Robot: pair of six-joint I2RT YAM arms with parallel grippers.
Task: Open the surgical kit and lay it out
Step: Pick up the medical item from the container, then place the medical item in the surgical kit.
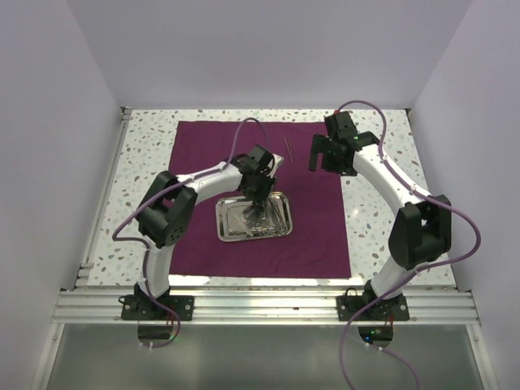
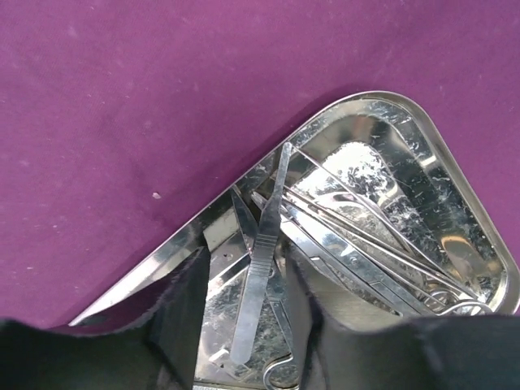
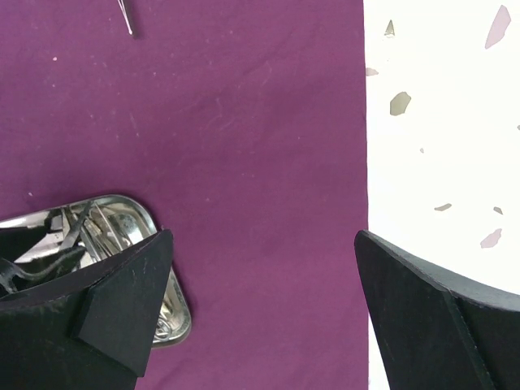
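Note:
The dark purple cloth (image 1: 203,154) lies spread flat on the table. The shiny steel tray (image 1: 221,231) sits on its near middle and holds several thin silver instruments. My left gripper (image 1: 258,197) is down in the tray, open. In the left wrist view its jaws (image 2: 249,264) stand either side of a flat ribbed silver handle (image 2: 258,280), with a gap on each side. Scissors and forceps (image 2: 366,244) lie beside it in the tray (image 2: 455,162). My right gripper (image 1: 325,156) hovers open and empty over the cloth's right part (image 3: 260,146). One thin instrument (image 1: 288,146) lies on the cloth at the back.
White speckled tabletop (image 3: 447,122) shows right of the cloth's edge. The enclosure's white walls stand on three sides. The tray's corner (image 3: 138,213) shows behind my right gripper's left finger. The tip of the laid-out instrument (image 3: 127,20) is at the top of that view.

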